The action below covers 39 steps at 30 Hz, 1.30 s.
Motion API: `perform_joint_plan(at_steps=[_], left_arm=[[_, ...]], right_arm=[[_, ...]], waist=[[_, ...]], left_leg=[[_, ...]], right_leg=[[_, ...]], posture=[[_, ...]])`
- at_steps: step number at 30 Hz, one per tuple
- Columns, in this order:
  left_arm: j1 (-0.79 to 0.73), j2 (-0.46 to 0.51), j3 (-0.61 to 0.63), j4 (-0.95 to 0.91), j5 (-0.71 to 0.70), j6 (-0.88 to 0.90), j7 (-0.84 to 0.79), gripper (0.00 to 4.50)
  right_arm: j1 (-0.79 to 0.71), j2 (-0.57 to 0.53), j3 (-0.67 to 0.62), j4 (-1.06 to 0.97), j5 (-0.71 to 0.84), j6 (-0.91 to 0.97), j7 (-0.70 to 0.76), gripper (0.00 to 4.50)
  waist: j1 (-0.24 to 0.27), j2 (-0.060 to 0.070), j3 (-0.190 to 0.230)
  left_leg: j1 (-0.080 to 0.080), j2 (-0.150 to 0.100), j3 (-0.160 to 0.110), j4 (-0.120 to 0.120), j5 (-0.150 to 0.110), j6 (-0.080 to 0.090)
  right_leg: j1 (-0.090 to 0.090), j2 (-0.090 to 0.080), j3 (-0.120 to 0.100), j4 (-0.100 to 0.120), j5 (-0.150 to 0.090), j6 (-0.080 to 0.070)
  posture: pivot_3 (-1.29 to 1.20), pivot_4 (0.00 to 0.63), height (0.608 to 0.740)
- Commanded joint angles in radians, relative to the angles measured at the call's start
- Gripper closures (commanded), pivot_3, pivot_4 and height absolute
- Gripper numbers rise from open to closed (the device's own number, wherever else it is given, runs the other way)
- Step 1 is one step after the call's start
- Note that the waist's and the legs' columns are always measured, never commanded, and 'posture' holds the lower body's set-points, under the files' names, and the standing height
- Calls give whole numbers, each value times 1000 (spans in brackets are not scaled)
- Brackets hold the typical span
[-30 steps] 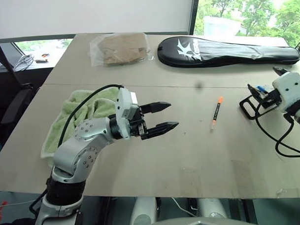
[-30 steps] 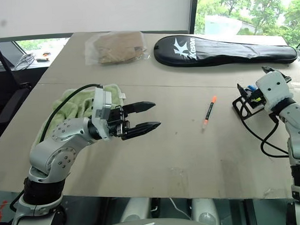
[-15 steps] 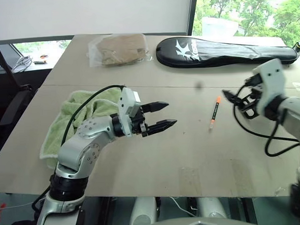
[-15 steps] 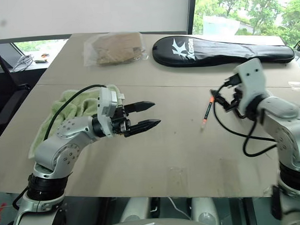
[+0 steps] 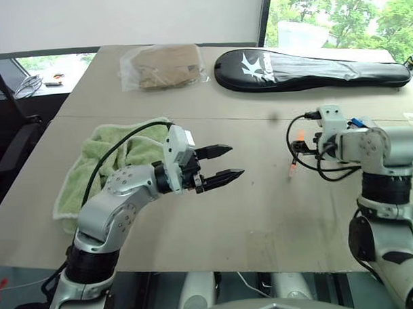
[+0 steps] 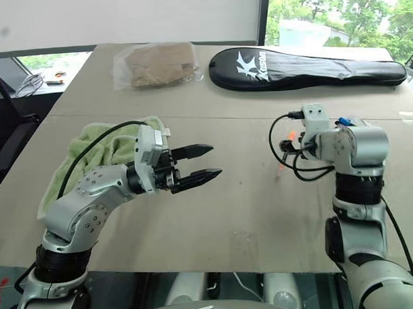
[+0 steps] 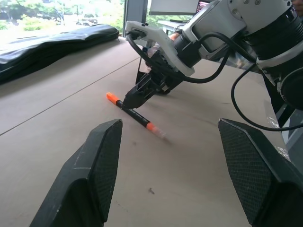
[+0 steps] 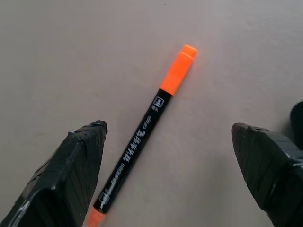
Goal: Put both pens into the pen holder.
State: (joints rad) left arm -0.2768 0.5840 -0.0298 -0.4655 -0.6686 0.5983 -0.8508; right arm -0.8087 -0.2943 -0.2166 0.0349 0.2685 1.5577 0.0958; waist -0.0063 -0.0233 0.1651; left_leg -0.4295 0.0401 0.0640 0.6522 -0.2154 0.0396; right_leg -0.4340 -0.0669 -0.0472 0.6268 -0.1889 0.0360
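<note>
While two robot arms reach over it, a broad tan desk (image 5: 263, 213) carries every item in the scene. Largest of these is a long black racket bag (image 5: 305, 67) lying across the far side, well apart from both arms. Beside it, toward the left, a clear plastic bag (image 5: 164, 66) holding something brown rests near the far edge. A rumpled green towel (image 5: 101, 161) lies on the left part of the desk, partly behind the left arm.

That arm's left end effector (image 5: 220, 164) hangs above the desk's middle, pointing toward the right, its two black fingers (image 7: 94, 175) spread apart with nothing between them.

On the right, the right end effector (image 7: 130, 100) tilts down over the pen (image 8: 144, 130), a thin black one with a bright orange cap, lying flat on the bare desk. The right wrist view shows the two fingertips (image 8: 71, 170) parted widely on either side of the barrel, neither touching it. From the left wrist view, the tips stand close above the pen's capped end.

A sliver of blue (image 5: 355, 121) shows just behind the right wrist; what it belongs to cannot be made out.
</note>
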Motion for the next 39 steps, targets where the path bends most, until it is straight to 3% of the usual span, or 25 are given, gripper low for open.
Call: perform_joint_plan(at_steps=[1,2,5,6,10,14,17,22,24,26,29,39], left_arm=[[10,3,27,-51,-13,-2,21,1134],[12,3,29,-53,-13,-2,26,1134],[17,4,35,-56,-18,-1,35,1134],[20,4,37,-57,-18,-1,35,1134],[31,4,38,-57,-15,-6,34,1134],[37,1,38,-58,-15,-5,37,1134],[40,-5,36,-56,-7,-9,49,1134],[25,-24,33,-48,-6,-18,64,1134],[17,-25,24,-42,7,-29,57,1134],[-8,-11,27,-31,-69,20,0,1134],[-49,-19,50,-7,-128,51,-15,1134],[-119,-15,8,44,-79,24,-82,1134]], right_arm=[[-42,33,-29,143,-32,-97,-26,552],[-53,38,-24,185,-41,-121,-29,812],[-70,30,17,259,-63,-171,-20,2334],[-72,23,36,274,-67,-182,-9,2606],[-58,-17,127,280,-83,-217,42,4428],[3,-66,148,124,-67,-325,109,4470],[83,-87,12,-133,86,-436,266,4470],[179,-203,-98,-377,205,-570,418,4470],[216,-260,-135,-441,230,-622,471,4470],[303,-406,-116,-497,161,-734,557,4470],[361,-486,-121,-496,120,-874,586,4470],[344,-457,-34,-246,-10,-1235,584,4470]], waist=[[-3,-1,-1],[-8,-4,-3],[-14,-7,-5],[-15,-7,-5],[-25,-7,-5],[-27,-7,-4],[-24,-6,-4],[-6,-3,-2],[-2,-3,-2],[4,-2,-1],[11,-2,-1],[0,-2,-1]], left_leg=[[0,0,0,0,0,0],[0,0,0,0,0,0],[4,0,-1,1,0,0],[6,0,-1,1,0,0],[16,1,-2,0,0,0],[15,1,-4,-1,0,0],[13,1,-4,-2,0,0],[4,1,-2,-3,0,0],[3,1,-2,-3,0,0],[2,1,-2,-3,0,0],[1,0,0,-2,0,0],[4,0,2,0,0,0]], right_leg=[[0,0,0,0,0,0],[0,0,0,0,0,0],[4,1,2,0,0,-1],[5,1,3,0,-1,-2],[12,1,6,0,-3,1],[12,2,5,-1,-2,0],[10,2,6,-1,-2,0],[1,2,7,-2,1,2],[0,2,6,-2,1,2],[0,3,5,-2,1,2],[0,2,5,-3,-4,2],[2,3,8,-2,-4,2]], posture=[[0,150,740],[0,150,740],[0,150,740],[0,150,740],[0,150,740],[0,150,740],[0,150,740],[0,150,740],[0,150,740],[0,150,740],[0,150,740],[0,150,740]])
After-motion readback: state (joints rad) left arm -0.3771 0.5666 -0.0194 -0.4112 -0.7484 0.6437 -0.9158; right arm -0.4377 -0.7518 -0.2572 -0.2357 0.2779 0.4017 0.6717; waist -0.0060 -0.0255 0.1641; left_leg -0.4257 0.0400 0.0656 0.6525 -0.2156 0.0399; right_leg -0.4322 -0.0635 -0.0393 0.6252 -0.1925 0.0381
